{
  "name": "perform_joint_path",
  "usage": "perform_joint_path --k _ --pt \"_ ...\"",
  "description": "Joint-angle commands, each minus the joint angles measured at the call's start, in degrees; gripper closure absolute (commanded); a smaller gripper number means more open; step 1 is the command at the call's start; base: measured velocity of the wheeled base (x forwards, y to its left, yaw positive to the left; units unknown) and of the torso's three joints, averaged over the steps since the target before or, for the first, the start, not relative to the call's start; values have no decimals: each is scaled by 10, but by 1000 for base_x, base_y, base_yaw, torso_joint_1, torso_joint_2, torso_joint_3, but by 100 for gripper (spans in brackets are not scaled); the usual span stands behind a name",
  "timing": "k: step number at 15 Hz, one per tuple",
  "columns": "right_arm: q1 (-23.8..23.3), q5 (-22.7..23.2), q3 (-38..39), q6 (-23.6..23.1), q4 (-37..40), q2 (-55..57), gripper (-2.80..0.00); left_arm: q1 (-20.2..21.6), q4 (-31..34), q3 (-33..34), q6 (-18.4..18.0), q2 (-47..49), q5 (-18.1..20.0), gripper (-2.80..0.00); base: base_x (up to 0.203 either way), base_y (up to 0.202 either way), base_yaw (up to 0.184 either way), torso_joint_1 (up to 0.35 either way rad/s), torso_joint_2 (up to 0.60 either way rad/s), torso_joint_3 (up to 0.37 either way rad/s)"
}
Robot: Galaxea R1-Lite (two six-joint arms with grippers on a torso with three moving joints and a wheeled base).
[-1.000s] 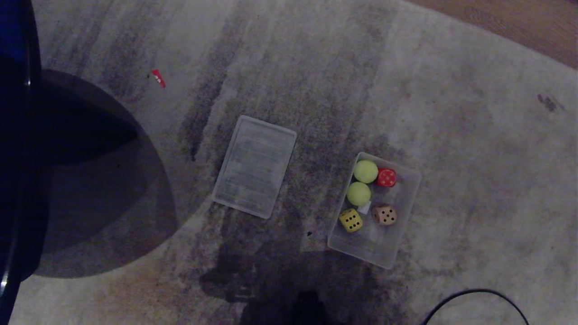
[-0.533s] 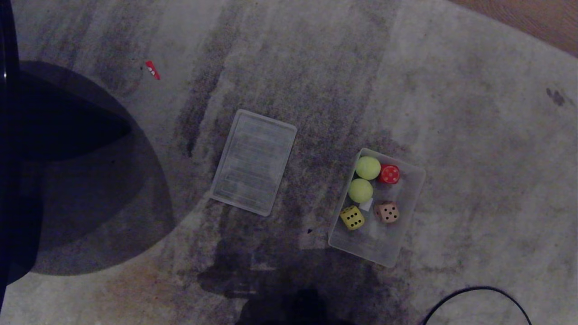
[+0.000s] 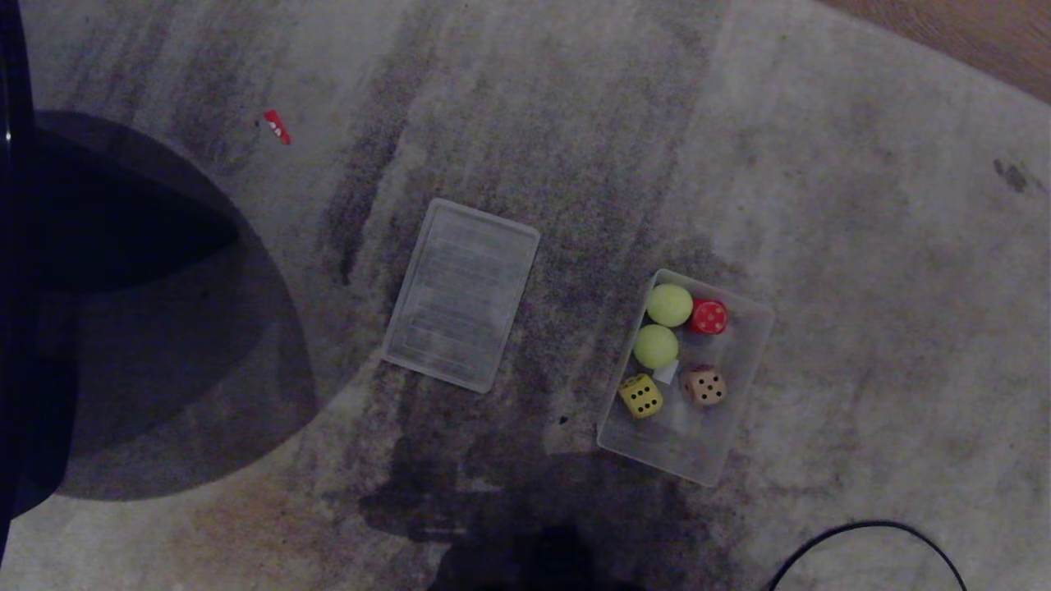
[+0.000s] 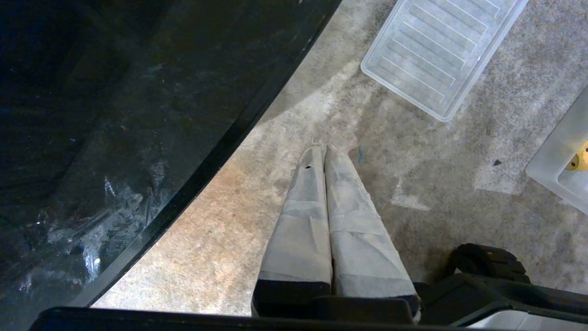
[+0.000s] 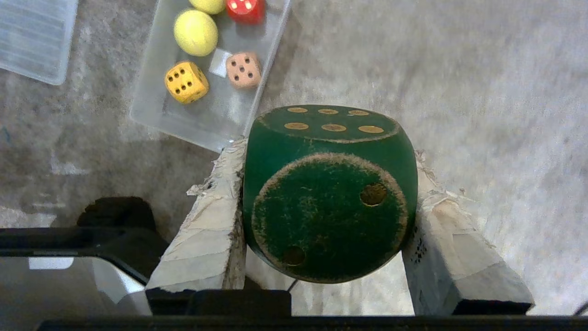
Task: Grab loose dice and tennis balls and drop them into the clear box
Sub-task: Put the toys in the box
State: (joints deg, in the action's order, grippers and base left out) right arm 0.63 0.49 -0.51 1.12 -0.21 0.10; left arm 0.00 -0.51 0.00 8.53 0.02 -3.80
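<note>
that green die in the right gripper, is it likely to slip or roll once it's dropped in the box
The green die sits clamped between the right gripper's taped fingers on flat faces, so slipping looks unlikely. It looks like stiff painted wood with worn edges. Its rounded corners may let it tumble briefly in the clear box before it settles on a face.

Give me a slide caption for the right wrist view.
Right gripper fingers clamp a green die above the carpet, beside the clear box of dice and balls.
</note>
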Motion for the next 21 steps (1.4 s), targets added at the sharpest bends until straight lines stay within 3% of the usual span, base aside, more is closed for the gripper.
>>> perform_joint_path --k 1,4,7,12,15,19,21 --pt "-1 0 -42 2 41 14 0 0 0 0 1 0 0 0 0 0 0 0 0 0" --pt "0 8 -133 36 125 134 0 0 0 0 1 0 0 0 0 0 0 0 0 0" --pt "1 19 -206 80 129 296 0 0 0 0 1 -1 0 0 0 0 0 0 0 0" --pt "24 22 -245 140 -15 547 0 0 0 0 1 -1 0 0 0 0 0 0 0 0" --pt "35 24 -279 210 -113 682 0 0 0 0 1 -1 0 0 0 0 0 0 0 0" --pt "84 25 -350 299 -169 796 0 0 0 0 1 0 0 0 0 0 0 0 0 0" --pt "116 25 -372 317 -186 847 0 0 0 0 1 -1 0 0 0 0 0 0 0 0"
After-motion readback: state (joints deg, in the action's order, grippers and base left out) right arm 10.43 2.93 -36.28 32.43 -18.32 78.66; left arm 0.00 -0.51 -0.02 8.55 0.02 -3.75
